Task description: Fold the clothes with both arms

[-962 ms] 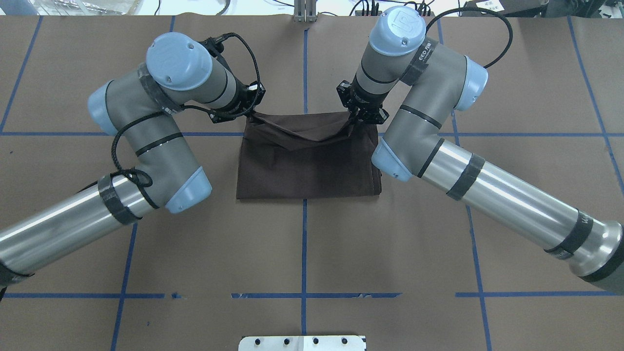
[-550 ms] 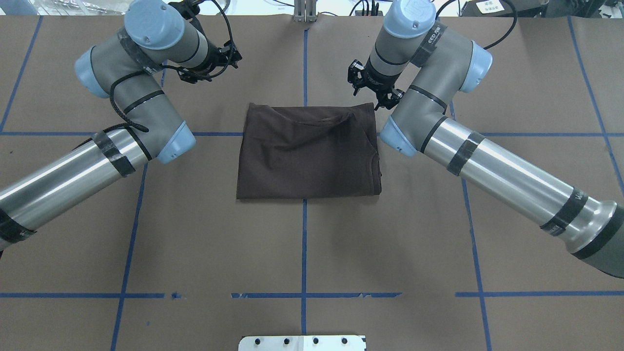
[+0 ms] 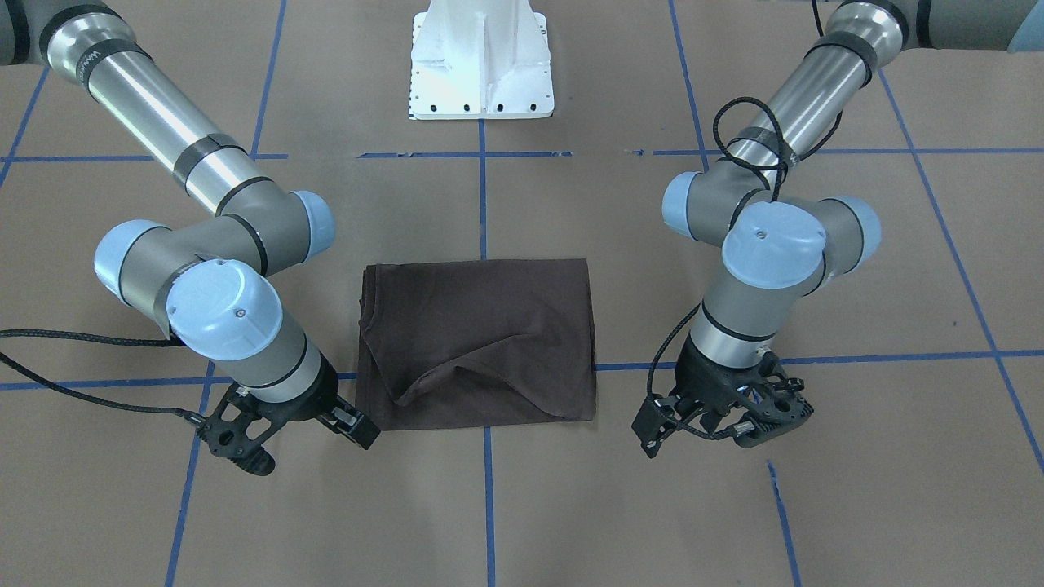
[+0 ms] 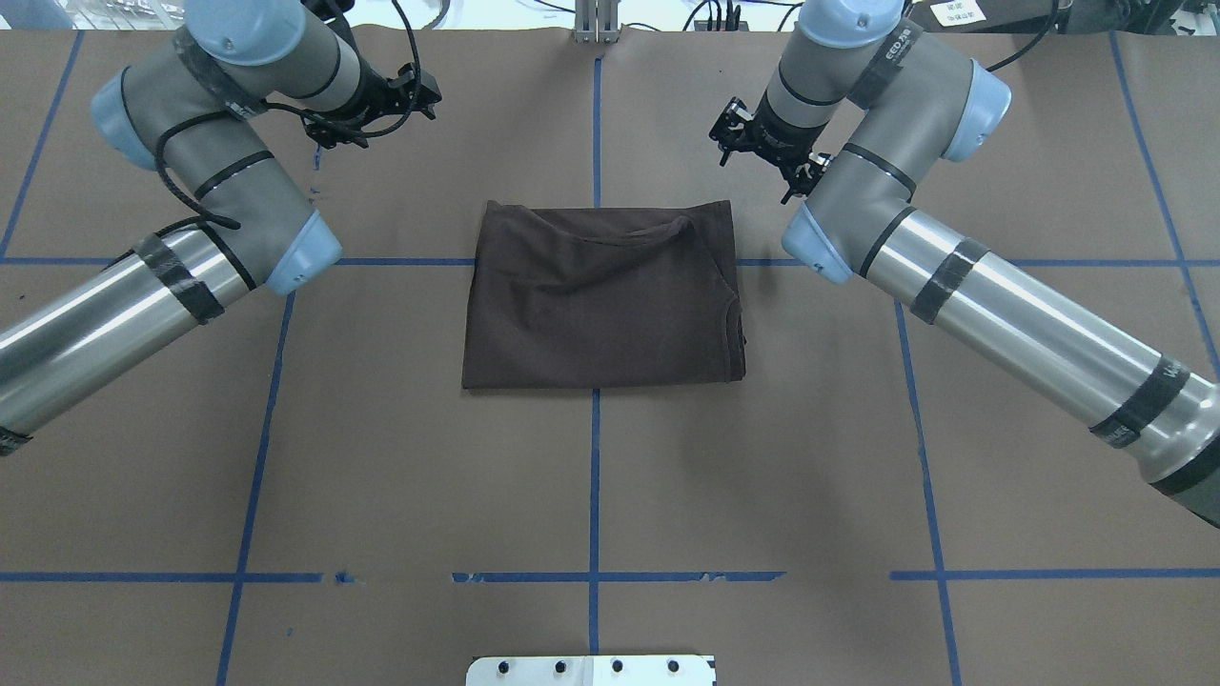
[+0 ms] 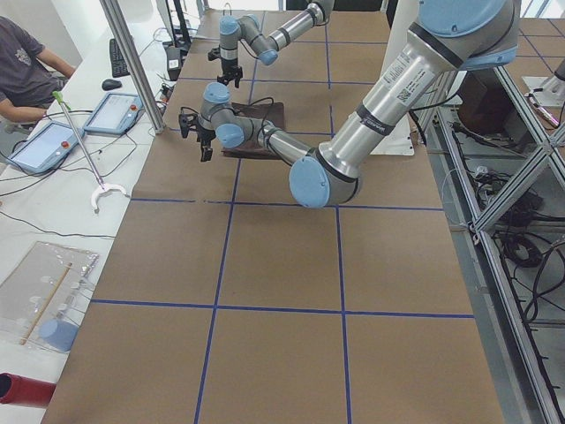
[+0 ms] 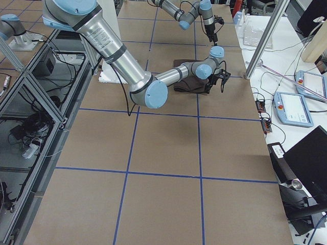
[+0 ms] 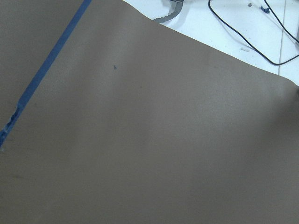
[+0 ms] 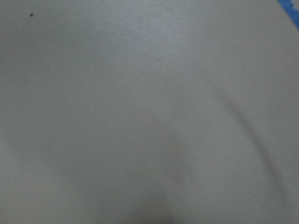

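Change: a second ago both claws pinched the far corners of the shirt's top layer. They have since let go and drawn back, outward toward the far corners of the surface.
Shirt: folded into a rough rectangle on the surface's middle line, nearer the far edge than the robot's edge. Nothing touches it.
Left claw: empty, with its jaws spread wide. It hangs over bare surface, well apart from the shirt and out beyond its far left corner.
Right claw: empty and also wide. It is near the shirt's far right corner but clear of it.
Lie of the cloth: a slack ridge runs across the top layer by the far edge, and layer edges peek out along the right side.
Wrist views: both show bare surface, the left one also a white area with cables past its edge. The right one is blurred, so it probably adds nothing.
Meaning: this fold looks laid down and released. What remains is likely one more fold, or smoothing the ridge.
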Controlling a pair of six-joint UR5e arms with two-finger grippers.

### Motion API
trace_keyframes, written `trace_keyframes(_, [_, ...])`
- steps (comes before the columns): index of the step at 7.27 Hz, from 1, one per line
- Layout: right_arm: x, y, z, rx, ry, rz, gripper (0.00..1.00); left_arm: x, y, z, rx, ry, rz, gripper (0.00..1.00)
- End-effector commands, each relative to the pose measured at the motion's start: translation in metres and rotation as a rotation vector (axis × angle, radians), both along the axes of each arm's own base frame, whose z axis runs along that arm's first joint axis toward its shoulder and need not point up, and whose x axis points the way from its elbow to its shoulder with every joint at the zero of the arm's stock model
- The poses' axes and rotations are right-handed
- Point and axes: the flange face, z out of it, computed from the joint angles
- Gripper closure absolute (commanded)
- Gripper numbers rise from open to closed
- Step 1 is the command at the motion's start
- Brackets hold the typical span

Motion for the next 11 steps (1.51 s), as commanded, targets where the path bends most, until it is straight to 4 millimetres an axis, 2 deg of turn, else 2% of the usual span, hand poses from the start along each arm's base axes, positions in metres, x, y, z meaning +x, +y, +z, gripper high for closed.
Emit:
trace_keyframes(1, [0.055,0.001,0.035,0.098,0.070,-0.106,0.00,-0.014,0.010,-0.002,0.025,0.015,0.037,0.00])
trace_keyframes(2, [0.081,-0.009,0.043,0.136,0.077,-0.138,0.00,-0.001,0.016,-0.005,0.019,0.019,0.039,0.00])
trace_keyframes(3, [0.094,-0.014,0.047,0.168,0.066,-0.179,0.00,0.005,0.019,-0.005,0.019,0.011,0.020,0.00])
trace_keyframes(4, [0.089,-0.013,0.038,0.183,0.051,-0.189,0.00,0.005,0.020,-0.005,0.019,0.013,0.019,0.00])
trace_keyframes(5, [0.057,0.003,0.032,0.183,0.040,-0.221,0.00,0.002,0.023,-0.005,0.028,0.017,0.019,0.00])
trace_keyframes(6, [0.021,0.025,0.026,0.142,0.024,-0.226,0.00,-0.006,0.030,-0.022,0.060,0.040,0.017,0.00])
trace_keyframes(7, [-0.008,0.043,0.018,0.072,0.008,-0.198,0.00,-0.020,0.048,-0.024,0.088,0.056,0.024,0.00])
trace_keyframes(8, [-0.038,0.058,-0.005,-0.001,-0.016,-0.150,0.00,-0.038,0.070,-0.027,0.116,0.077,0.028,0.00])
trace_keyframes(9, [-0.055,0.064,-0.033,-0.053,-0.041,-0.102,0.00,-0.048,0.082,-0.035,0.138,0.094,0.026,0.00])
trace_keyframes(10, [-0.060,0.062,-0.045,-0.056,-0.046,-0.092,0.01,-0.052,0.086,-0.043,0.153,0.105,0.025,0.00])
trace_keyframes(11, [-0.065,0.056,-0.041,-0.060,-0.030,-0.093,0.02,-0.052,0.086,-0.043,0.154,0.104,0.022,0.00])
